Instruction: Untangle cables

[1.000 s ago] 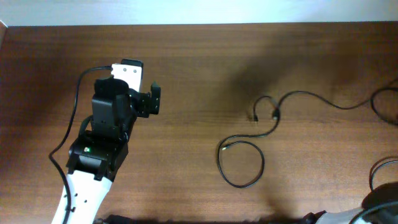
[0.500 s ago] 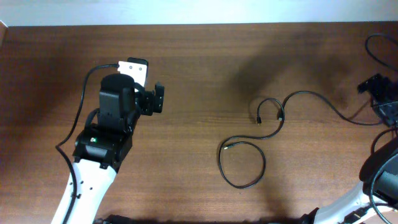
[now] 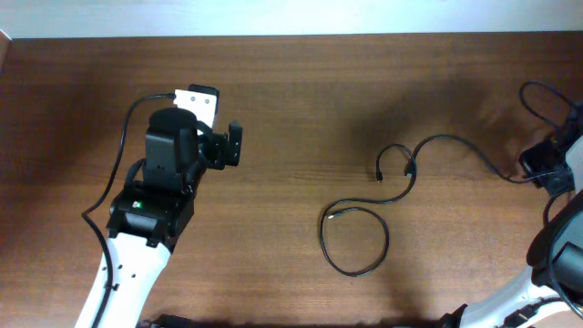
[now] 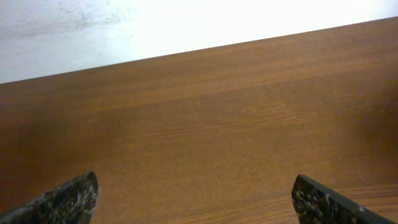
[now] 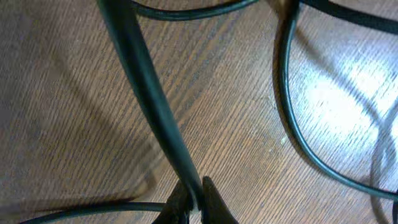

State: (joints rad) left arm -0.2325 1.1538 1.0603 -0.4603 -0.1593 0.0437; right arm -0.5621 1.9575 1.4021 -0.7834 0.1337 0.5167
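A thin black cable (image 3: 453, 138) lies on the brown table right of centre. It forms a loop (image 3: 386, 239) near the front, has two small plug ends (image 3: 378, 174) close together, and a second cable runs right to my right gripper (image 3: 539, 168) at the table's right edge. In the right wrist view the right gripper (image 5: 194, 200) is shut on this cable (image 5: 144, 81), and other black cords (image 5: 287, 127) curve beside it. My left gripper (image 3: 230, 146) is at the left, far from the cables. In the left wrist view it (image 4: 199, 205) is open over bare wood.
Another black cord (image 3: 536, 94) loops at the far right corner above the right gripper; I cannot tell whether it is a cable or the arm's own wire. The table's far edge (image 4: 186, 50) meets a white wall.
The right arm has come into view at the right edge and then moved down towards the front, gripping the second cable. The cable's right end shifted with it. The left arm shifted slightly, then stayed still.
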